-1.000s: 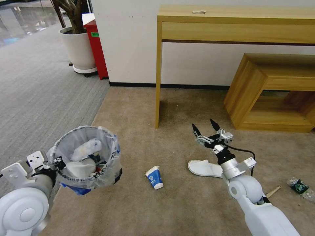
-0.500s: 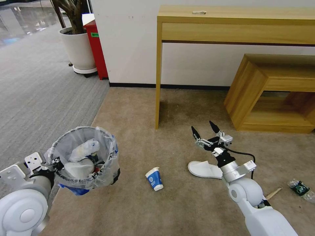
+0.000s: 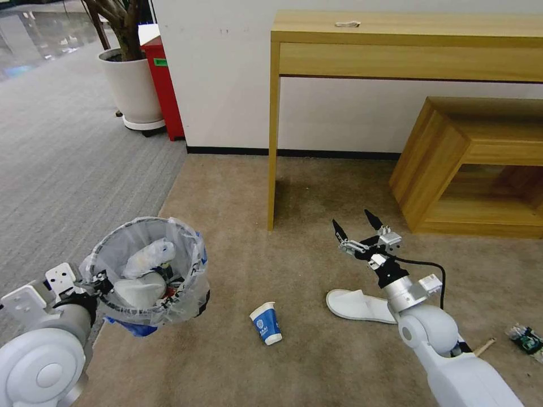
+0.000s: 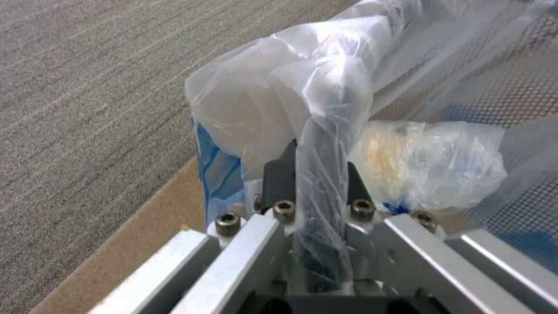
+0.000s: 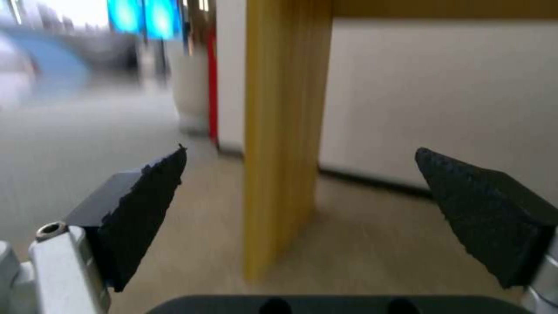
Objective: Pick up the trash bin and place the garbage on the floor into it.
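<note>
At the far left, the left hand pinches the near rim of the small round black trash bin with its clear plastic liner and blue edges, holding it up off the beige short-pile carpet floor. In the left wrist view the two dark fingers are pressed together on the bag-covered rim, and crumpled white and clear plastic trash lies inside the bin. To the right of the bin, a blue-and-white paper cup lies tipped on the carpet. Further right, a flat white slipper rests on the floor, partly behind the right arm. The right hand hovers above the carpet beyond the slipper, its black pointed fingers spread wide and gripping nothing, facing the yellow wooden leg of the pale wood tabletop. At the far right lie a thin wooden stick and a small green-label bottle.
</note>
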Robot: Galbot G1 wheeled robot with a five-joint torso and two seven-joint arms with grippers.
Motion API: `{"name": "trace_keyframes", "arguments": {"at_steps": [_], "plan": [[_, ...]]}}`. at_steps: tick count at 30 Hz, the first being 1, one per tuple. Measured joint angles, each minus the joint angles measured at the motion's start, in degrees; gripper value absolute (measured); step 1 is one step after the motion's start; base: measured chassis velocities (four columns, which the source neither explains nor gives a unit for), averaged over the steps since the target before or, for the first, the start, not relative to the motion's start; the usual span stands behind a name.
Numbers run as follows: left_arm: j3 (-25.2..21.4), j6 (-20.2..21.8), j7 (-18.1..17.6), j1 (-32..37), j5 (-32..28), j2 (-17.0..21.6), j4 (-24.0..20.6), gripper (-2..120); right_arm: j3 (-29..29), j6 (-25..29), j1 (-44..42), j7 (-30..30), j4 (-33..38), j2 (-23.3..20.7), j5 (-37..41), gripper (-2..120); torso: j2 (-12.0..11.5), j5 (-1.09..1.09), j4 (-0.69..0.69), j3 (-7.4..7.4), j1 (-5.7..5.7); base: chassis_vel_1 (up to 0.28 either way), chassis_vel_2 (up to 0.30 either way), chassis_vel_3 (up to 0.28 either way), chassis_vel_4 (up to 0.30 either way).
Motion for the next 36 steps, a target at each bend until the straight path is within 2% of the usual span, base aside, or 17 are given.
{"name": "trace_keyframes", "arguments": {"at_steps": [1,4,5,6,7,8,10,11,13,14,15,18,25,29,36], "plan": [[0.0,0.0,0.0,0.0,0.0,0.0,0.0,1,0.0,0.0,0.0,0.0,0.0,0.0,0.0,100,0.0,0.00,0.00,0.00,0.00,0.000,0.000,0.000,0.000],[0.2,0.0,0.1,0.1,0.2,-0.1,-0.3,1,-0.2,-9.9,1.7,0.0,-1.8,-2.6,-7.3,100,0.0,-0.01,0.00,0.00,0.00,0.000,0.000,0.000,0.000],[0.2,0.0,0.1,0.1,0.2,-0.1,-0.3,1,-0.2,-9.9,1.7,0.0,-1.8,-2.6,-7.3,100,0.0,-0.01,0.00,0.00,0.00,0.000,0.000,0.000,0.000],[0.4,0.0,0.3,0.1,0.5,-0.2,-0.3,1,-0.5,-13.4,2.4,-1.1,-2.7,-3.5,-10.1,100,0.0,0.00,-0.01,0.00,0.00,0.000,0.000,0.000,0.000],[0.6,0.0,0.5,0.2,0.8,-0.3,-0.3,1,-0.6,-17.9,3.4,-4.0,-4.0,-4.5,-12.4,100,0.0,0.00,0.00,0.01,0.00,0.000,0.000,0.000,0.000],[0.6,0.0,0.5,0.2,0.8,-0.3,-0.3,1,-0.6,-17.9,3.4,-4.0,-4.0,-4.5,-12.4,100,0.0,0.00,0.00,0.01,0.00,0.000,0.000,0.000,0.000],[1.0,0.0,0.8,0.1,1.3,-0.6,-0.3,1,-0.5,-24.3,5.4,-10.5,-6.1,-5.2,-15.1,100,0.0,0.00,-0.01,0.00,0.00,0.000,0.000,0.000,0.000],[1.0,0.0,0.8,0.1,1.3,-0.6,-0.3,1,-0.5,-24.3,5.4,-10.5,-6.1,-5.2,-15.1,100,0.0,0.00,-0.01,0.00,0.00,0.000,0.000,0.000,0.000],[1.4,-0.1,0.9,0.0,1.7,-0.9,-0.1,1,-0.4,-26.8,7.6,-16.3,-9.0,-5.5,-17.4,100,0.0,-0.01,0.00,0.00,0.00,0.000,0.000,0.000,0.000],[1.7,-0.1,1.0,-0.1,2.1,-1.1,0.1,1,-0.6,-27.0,9.1,-19.9,-11.6,-5.6,-19.1,100,0.0,-0.01,0.00,0.00,0.00,0.000,0.000,0.000,0.000],[1.7,-0.1,1.0,-0.1,2.1,-1.1,0.1,1,-0.6,-27.0,9.1,-19.9,-11.6,-5.6,-19.1,100,0.0,-0.01,0.00,0.00,0.00,0.000,0.000,0.000,0.000],[2.0,-0.2,1.1,-0.2,2.6,-1.5,0.3,1,-1.5,-25.1,12.4,-26.0,-17.3,-5.7,-23.2,100,0.0,0.00,-0.01,0.00,0.00,0.000,0.000,0.000,0.000],[1.9,-0.2,1.3,-0.1,2.8,-1.6,0.2,1,-2.2,-21.0,16.0,-32.9,-23.7,-5.3,-29.8,100,0.0,-0.01,0.00,0.01,0.00,0.000,0.000,0.000,0.000],[1.9,-0.2,1.5,0.0,3.2,-1.7,0.2,1,-2.5,-15.7,19.7,-40.1,-29.3,-4.2,-38.2,100,0.0,-0.01,-0.01,0.01,0.01,0.000,0.000,0.000,0.000],[2.0,-0.2,1.5,0.1,3.3,-1.8,0.1,1,-2.8,-13.4,22.7,-42.7,-33.6,-3.5,-41.1,100,0.0,-0.02,0.00,0.01,0.00,0.000,0.000,0.000,0.000]]}}
